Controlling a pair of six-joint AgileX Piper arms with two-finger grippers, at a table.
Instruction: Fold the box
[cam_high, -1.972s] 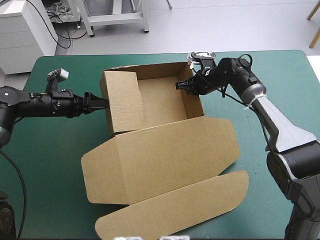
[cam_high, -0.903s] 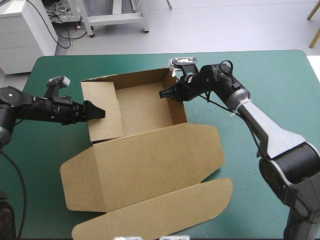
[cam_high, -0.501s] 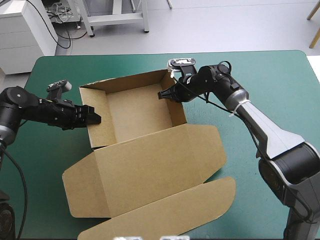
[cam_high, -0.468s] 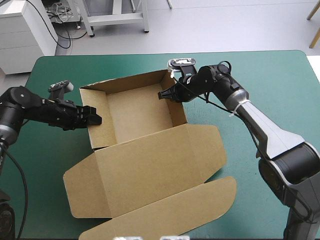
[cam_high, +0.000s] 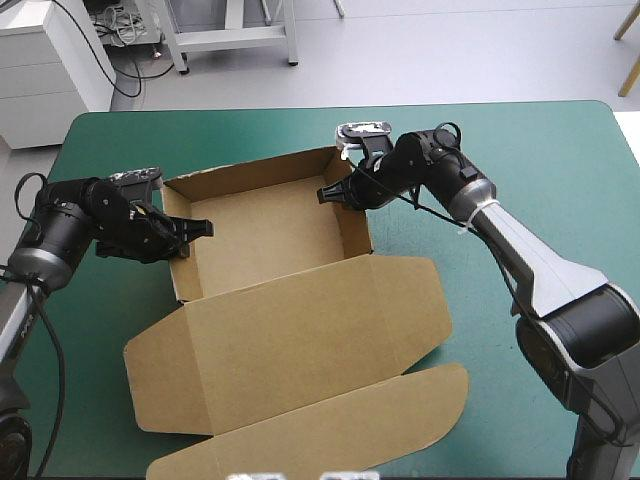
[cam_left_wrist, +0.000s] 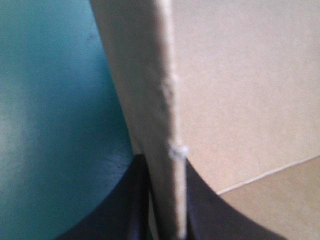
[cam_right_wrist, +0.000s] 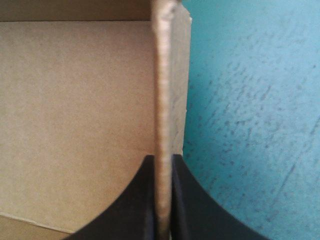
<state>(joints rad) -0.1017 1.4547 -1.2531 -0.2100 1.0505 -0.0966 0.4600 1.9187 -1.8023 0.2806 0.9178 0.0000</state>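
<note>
The box (cam_high: 270, 225) sits left of mid-table on the teal-green cover (cam_high: 560, 170), an open tray with its walls raised. The left gripper (cam_high: 198, 228) is closing on the left wall and the right gripper (cam_high: 330, 193) pinches the right wall (clamped tight on board). The lid (cam_high: 300, 330) lies flat, so I'd say it's not done yet.
</note>
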